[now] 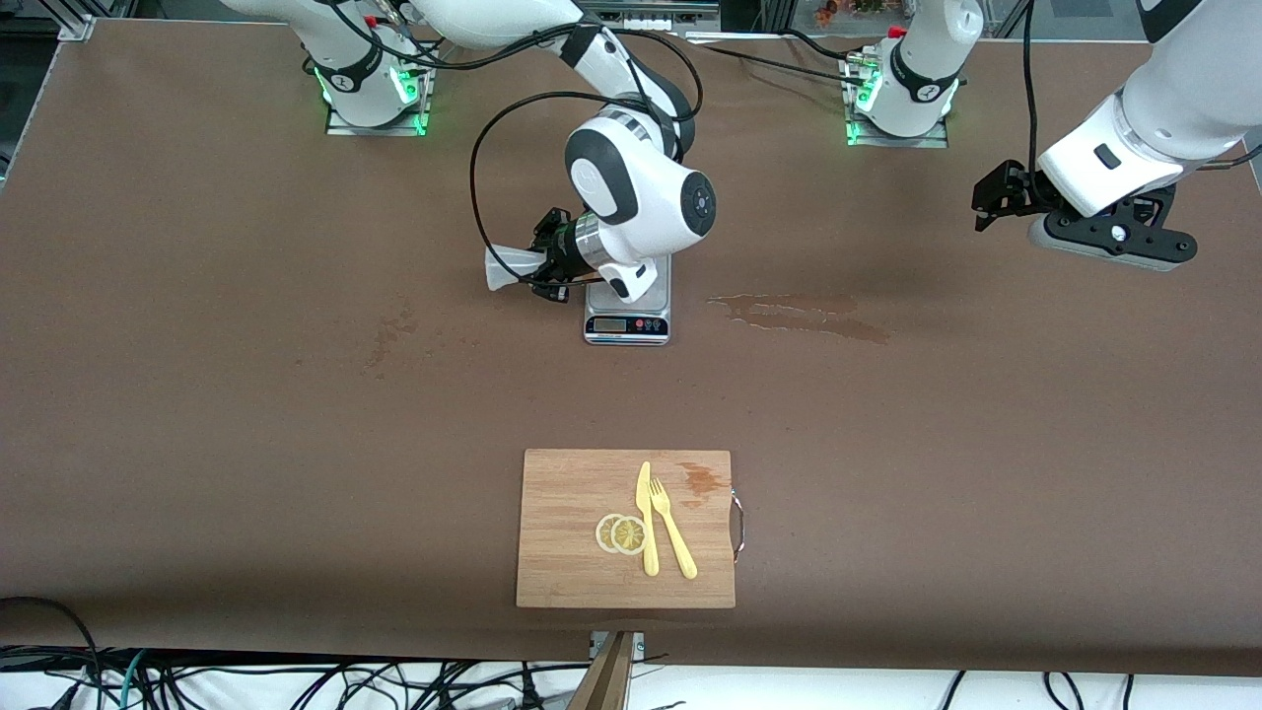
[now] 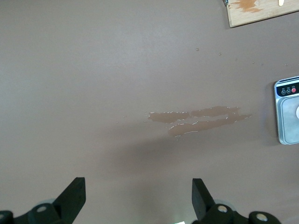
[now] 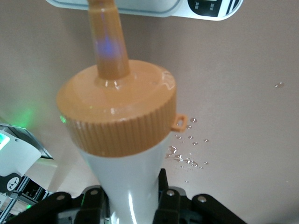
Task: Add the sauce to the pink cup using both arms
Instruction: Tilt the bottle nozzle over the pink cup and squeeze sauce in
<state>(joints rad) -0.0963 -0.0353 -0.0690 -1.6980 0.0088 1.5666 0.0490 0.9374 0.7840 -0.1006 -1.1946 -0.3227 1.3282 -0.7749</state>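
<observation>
My right claw (image 1: 547, 264) is clamped tight on the sauce (image 1: 508, 267), a whitish squeeze bottle with an orange nozzle cap. In the front view the bottle lies roughly level in the grip, up in the air just beside the grey scale (image 1: 627, 314), with its wide base pointing toward the right arm's end of the surface. In the right wrist view the orange cap (image 3: 117, 114) fills the middle, the nozzle (image 3: 108, 42) reaches toward the scale's plate (image 3: 140, 7), and the white body narrows down between my black fingers (image 3: 170, 196). Small clear droplets (image 3: 187, 158) sit on the brown surface (image 1: 197, 414) beneath the bottle.

The pink cup does not show in any view; my right arm's wrist covers the scale's plate, so I cannot tell whether it stands there.

My left claw (image 1: 996, 197) hangs with its jaws spread wide and nothing between them, over the surface toward the left arm's end; this arm waits. In the left wrist view both fingertips (image 2: 72, 196) stand well apart above bare surface, with a brown wet stain (image 2: 198, 120) on the surface past them.

That stain (image 1: 799, 316) lies beside the scale, toward the left arm's end. A fainter stain (image 1: 389, 335) lies toward the right arm's end.

Nearer the front camera lies a wooden cutting board (image 1: 567, 562), bearing two lemon slices (image 1: 621, 533), a yellow knife (image 1: 647, 518) and a yellow fork (image 1: 672, 528), side by side.
</observation>
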